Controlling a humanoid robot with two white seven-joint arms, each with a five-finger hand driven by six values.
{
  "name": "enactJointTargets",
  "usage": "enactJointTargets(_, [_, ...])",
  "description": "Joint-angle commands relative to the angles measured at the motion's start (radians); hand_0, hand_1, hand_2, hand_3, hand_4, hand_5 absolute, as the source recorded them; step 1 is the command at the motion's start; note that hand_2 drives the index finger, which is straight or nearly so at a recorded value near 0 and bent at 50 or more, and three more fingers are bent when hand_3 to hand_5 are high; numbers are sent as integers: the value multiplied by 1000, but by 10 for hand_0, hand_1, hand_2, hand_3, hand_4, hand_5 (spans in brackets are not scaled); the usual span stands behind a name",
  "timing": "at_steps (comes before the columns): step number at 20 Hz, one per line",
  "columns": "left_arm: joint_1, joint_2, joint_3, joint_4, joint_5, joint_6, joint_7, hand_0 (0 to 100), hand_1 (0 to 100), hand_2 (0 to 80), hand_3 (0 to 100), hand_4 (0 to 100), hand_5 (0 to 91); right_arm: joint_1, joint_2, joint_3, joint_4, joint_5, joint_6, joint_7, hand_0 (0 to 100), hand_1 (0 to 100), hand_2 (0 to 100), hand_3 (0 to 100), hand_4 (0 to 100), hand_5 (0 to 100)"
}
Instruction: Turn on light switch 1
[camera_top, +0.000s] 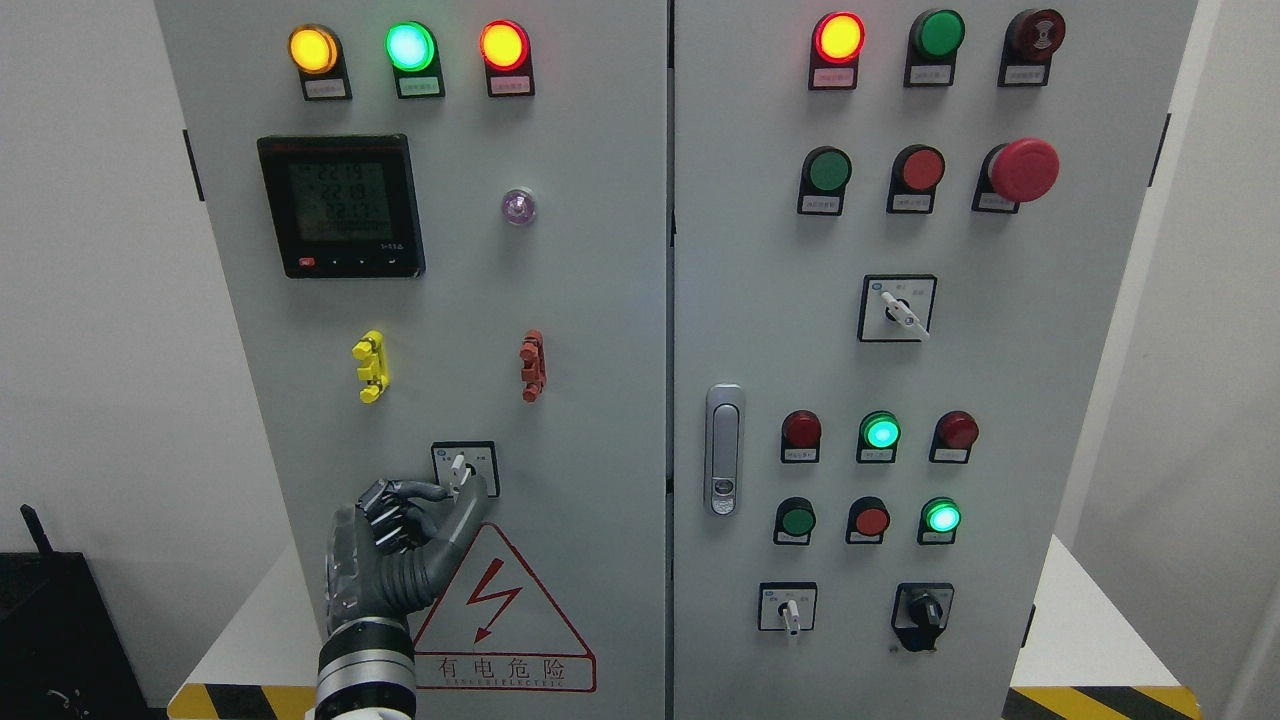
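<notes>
light switch 1 (459, 468), taken to be the small white-handled rotary selector low on the left cabinet door (580, 330), just above the red warning triangle (505, 625) and below the yellow (371, 366) and red (533, 366) clips. left hand (405, 525) raised from the lower left, thumb and forefinger (470, 510) closed round the white lever in a pinch, remaining fingers curled; touching or nearly so, exact contact hard to tell. right hand absent from view.

handling, as a judgement: rigid plastic lever on a sprung detent, light, small and smooth, likely to slip from a loose pinch; best gripped across the flat sides of the lever near its tip and twisted about its own axis, not pushed inward.

counts: on the left door three lit lamps along the top (amber, green, red), one digital meter (341, 206), one small clear lens (518, 206), two clips, one selector. on the right door (1080, 400) three more selectors, one red mushroom stop (1023, 169), one door latch (724, 450) and eleven round lamps or buttons.
</notes>
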Motion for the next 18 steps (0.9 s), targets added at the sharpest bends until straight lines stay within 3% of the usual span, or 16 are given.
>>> enactJointTargets(1, [-1, 0, -12, 1, 0, 0, 0, 81, 747, 602, 945, 954, 854, 0, 0, 0, 0, -25, 1, 0, 0, 0, 0, 0, 0, 0])
enactJointTargets(18, [-5, 0, -12, 1, -2, 11, 0, 99, 736, 608, 948, 955, 856, 0, 0, 0, 0, -25, -1, 0, 0, 0, 0, 0, 0, 0])
